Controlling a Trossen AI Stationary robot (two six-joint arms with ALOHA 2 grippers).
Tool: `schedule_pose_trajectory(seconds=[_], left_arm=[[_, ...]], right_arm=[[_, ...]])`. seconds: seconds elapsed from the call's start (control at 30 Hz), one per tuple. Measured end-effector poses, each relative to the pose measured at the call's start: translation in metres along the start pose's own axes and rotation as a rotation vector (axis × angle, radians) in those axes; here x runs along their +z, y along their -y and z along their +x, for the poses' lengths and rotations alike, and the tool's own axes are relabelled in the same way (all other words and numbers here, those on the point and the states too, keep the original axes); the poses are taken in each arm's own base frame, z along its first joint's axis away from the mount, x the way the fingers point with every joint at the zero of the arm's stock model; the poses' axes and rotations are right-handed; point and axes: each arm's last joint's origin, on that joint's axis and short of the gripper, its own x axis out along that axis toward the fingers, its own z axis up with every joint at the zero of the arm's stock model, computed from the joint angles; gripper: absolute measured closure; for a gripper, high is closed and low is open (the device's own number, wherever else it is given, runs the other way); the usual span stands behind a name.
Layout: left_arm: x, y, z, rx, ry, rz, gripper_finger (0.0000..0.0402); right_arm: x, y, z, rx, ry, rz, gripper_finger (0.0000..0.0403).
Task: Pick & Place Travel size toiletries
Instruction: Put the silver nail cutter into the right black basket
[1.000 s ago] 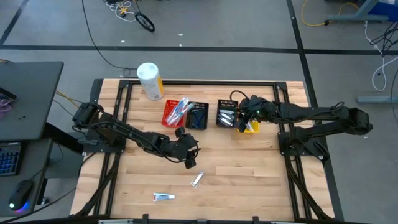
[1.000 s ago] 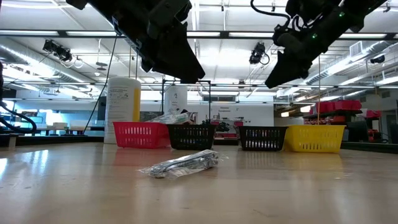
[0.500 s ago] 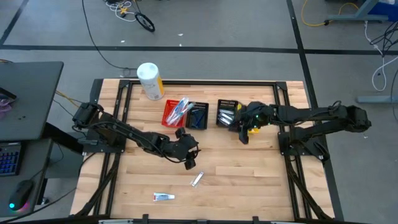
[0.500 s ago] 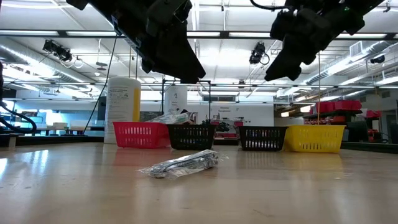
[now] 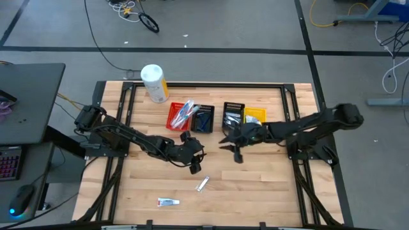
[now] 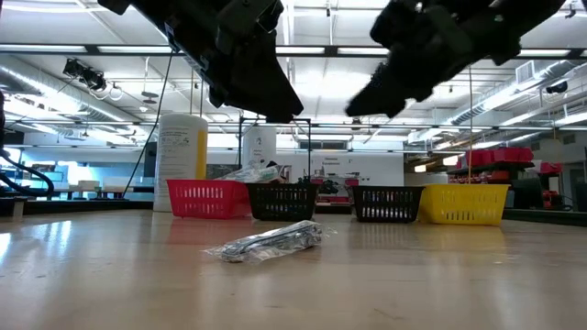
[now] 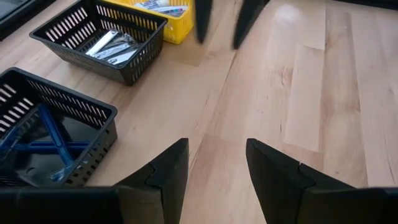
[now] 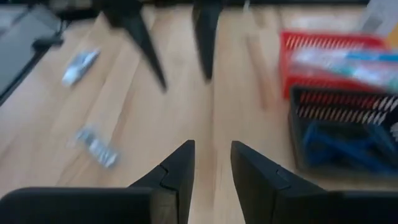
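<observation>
**Both grippers empty above the table, two toiletries lying loose on the wood**

The left gripper [image 5: 195,165] is held above the middle of the table [image 5: 255,191], its fingers [image 7: 168,171] set apart with nothing between them. The right gripper [image 5: 235,153] is seen just in front of the row of bins, beside the left one but not touching it; its fingers [image 8: 177,168] are also parted, with only bare wood visible in the gap.

A wrapped nail clipper is found lying flat on the wood near the left gripper, toward the front edge. A small toothpaste tube [image 5: 168,202] lies farther forward and to the left, well apart from both grippers.

At the back, four small bins are lined up side by side. Toothbrushes [image 5: 183,111] are piled in the red bin [image 5: 172,121], blue razors [image 7: 46,134] are seen in the first black bin [image 5: 204,121], wrapped items in the second black bin [image 5: 232,115], and tubes in the yellow bin [image 5: 254,115]. A white and yellow container [image 5: 154,83] stands behind the red bin.
</observation>
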Motion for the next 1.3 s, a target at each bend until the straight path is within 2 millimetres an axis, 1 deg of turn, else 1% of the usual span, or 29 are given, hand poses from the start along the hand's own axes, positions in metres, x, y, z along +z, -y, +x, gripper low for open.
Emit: schedule_pose_trajectory(seconds=[0.1,0.2,0.3,0.43,0.53,0.63,0.73,1.0,1.13,1.3], left_arm=[[0.000,0.000,0.000,0.000,0.000,0.000,0.0230],[0.000,0.000,0.000,0.000,0.000,0.000,0.0230],[0.000,0.000,0.000,0.000,0.000,0.000,0.0230],[0.000,0.000,0.000,0.000,0.000,0.000,0.0230],[0.000,0.000,0.000,0.000,0.000,0.000,0.0230],[0.000,0.000,0.000,0.000,0.000,0.000,0.0230],[0.000,0.000,0.000,0.000,0.000,0.000,0.0230],[0.000,0.000,0.000,0.000,0.000,0.000,0.0230],[0.000,0.000,0.000,0.000,0.000,0.000,0.0230],[0.002,0.000,0.000,0.012,0.025,-0.003,0.0230]], right_arm=[[0.001,0.001,0.012,-0.004,0.053,0.000,0.0290],[-0.004,0.000,0.022,0.017,0.049,-0.034,0.0288],[-0.015,0.000,0.034,0.054,-0.001,-0.039,0.0279],[-0.032,0.000,0.050,0.054,-0.083,-0.038,0.0257],[-0.040,0.001,0.057,0.053,-0.114,-0.032,0.0238],[-0.041,0.000,0.059,0.054,-0.111,-0.022,0.0224],[-0.039,0.000,0.060,0.058,-0.088,-0.025,0.0218],[-0.024,-0.001,0.060,0.064,0.073,0.022,0.0217],[-0.025,-0.002,0.060,0.073,0.061,0.029,0.0217],[-0.026,-0.009,0.059,0.175,0.040,0.017,0.0217]])
